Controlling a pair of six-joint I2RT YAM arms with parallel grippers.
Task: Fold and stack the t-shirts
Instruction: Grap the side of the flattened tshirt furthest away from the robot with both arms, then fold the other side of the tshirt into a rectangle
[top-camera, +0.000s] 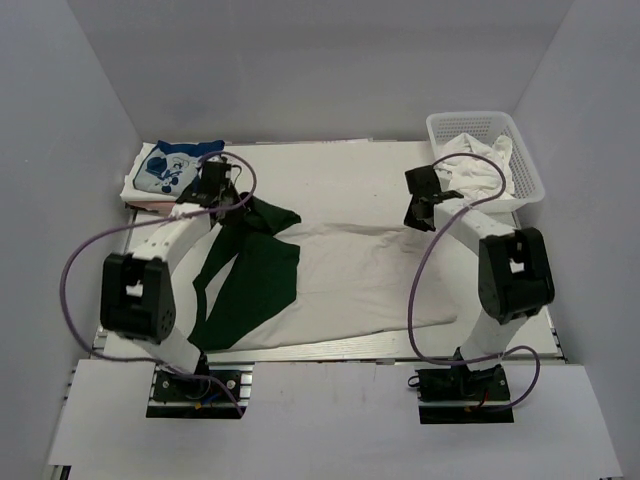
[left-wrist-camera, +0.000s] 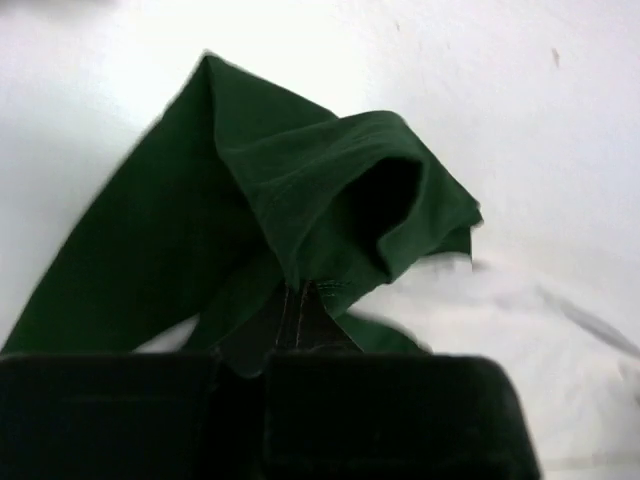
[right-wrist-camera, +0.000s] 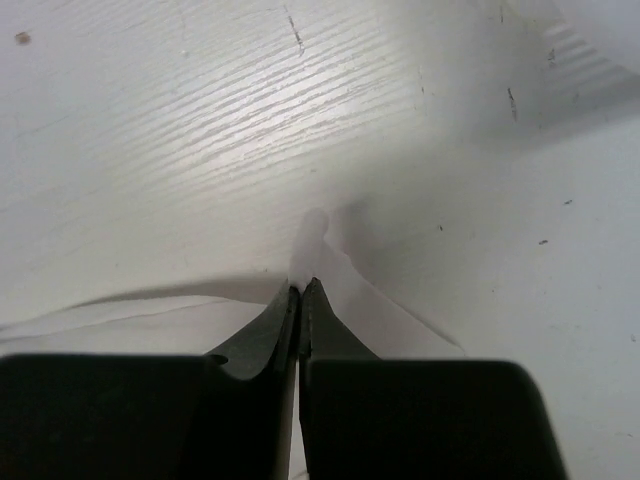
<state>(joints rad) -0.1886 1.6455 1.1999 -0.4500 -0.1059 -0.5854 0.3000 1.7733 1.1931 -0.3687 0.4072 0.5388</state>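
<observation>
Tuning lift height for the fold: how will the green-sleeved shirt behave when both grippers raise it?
Likely floppy: the sleeve bunches into folds at the left gripper. Probably light: the right gripper pinches only a thin white edge. Expect the shirt to sag mid-span and drag on the table.

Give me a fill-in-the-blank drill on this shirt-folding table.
The left jaws pinch the spread white t-shirt's dark ____ sleeve. The right jaws are shut on that shirt's ____ edge. The white plastic basket stands at the far ____ corner. The folded blue-and-white printed shirt lies at the far ____ corner.
Missing: green; white; right; left.
</observation>
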